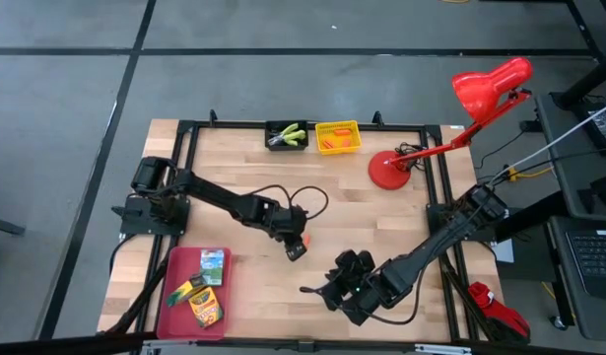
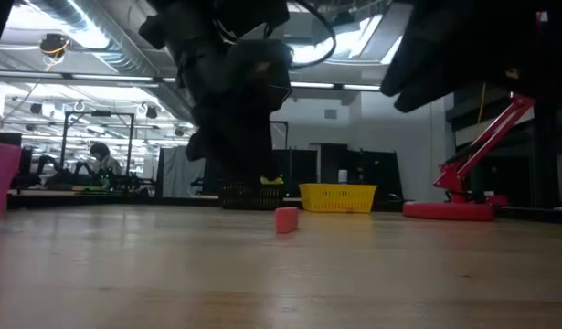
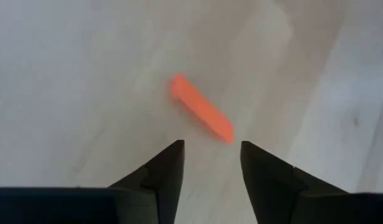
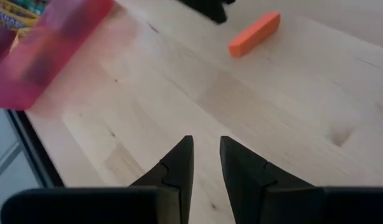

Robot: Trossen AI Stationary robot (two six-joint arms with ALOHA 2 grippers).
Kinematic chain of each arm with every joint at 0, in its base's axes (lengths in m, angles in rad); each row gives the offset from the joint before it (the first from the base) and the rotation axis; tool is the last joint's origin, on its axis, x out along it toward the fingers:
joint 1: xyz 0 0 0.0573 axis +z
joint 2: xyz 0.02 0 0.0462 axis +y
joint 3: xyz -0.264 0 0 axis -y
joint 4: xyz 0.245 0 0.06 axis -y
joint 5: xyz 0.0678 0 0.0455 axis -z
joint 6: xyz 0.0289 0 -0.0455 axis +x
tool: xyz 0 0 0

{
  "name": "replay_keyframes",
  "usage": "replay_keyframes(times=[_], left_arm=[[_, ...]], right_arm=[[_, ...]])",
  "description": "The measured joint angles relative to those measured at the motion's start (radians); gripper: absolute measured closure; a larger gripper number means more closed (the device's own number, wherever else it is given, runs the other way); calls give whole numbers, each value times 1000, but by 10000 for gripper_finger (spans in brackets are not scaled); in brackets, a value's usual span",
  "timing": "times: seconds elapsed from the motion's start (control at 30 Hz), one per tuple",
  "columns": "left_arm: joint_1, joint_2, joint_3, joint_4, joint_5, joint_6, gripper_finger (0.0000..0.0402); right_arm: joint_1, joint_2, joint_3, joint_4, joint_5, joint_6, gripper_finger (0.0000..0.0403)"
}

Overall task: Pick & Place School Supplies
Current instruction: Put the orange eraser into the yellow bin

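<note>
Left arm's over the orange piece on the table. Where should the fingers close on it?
Across the middle of the orange piece, from straight above. It lies flat, long and narrow, so pinch its two long sides. The left gripper is open just short of it.

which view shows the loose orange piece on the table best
The right wrist view: the orange piece lies whole and sharp on bare wood. The left wrist view shows it blurred, just beyond the left gripper. The low view shows it end-on; the high view only a speck.
</note>
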Motion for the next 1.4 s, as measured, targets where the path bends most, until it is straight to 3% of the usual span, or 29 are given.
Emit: replay_keyframes(times=[0.37,0.73,0.97,1.1,1.3,1.4], left_arm=[[-21,10,0,87,-133,-160,233],[-23,109,6,187,-94,-202,233],[-23,215,110,67,-90,-228,237],[-10,242,152,9,-86,-228,272],[7,243,161,-24,-74,-159,372],[17,230,160,-22,-68,-133,372]], right_arm=[[36,0,0,-22,-3,38,318],[37,0,0,-25,-3,29,318],[50,-1,0,-24,1,21,318],[67,-1,0,-25,1,30,318],[95,-1,0,-25,59,81,318],[103,-1,0,-25,71,98,318]])
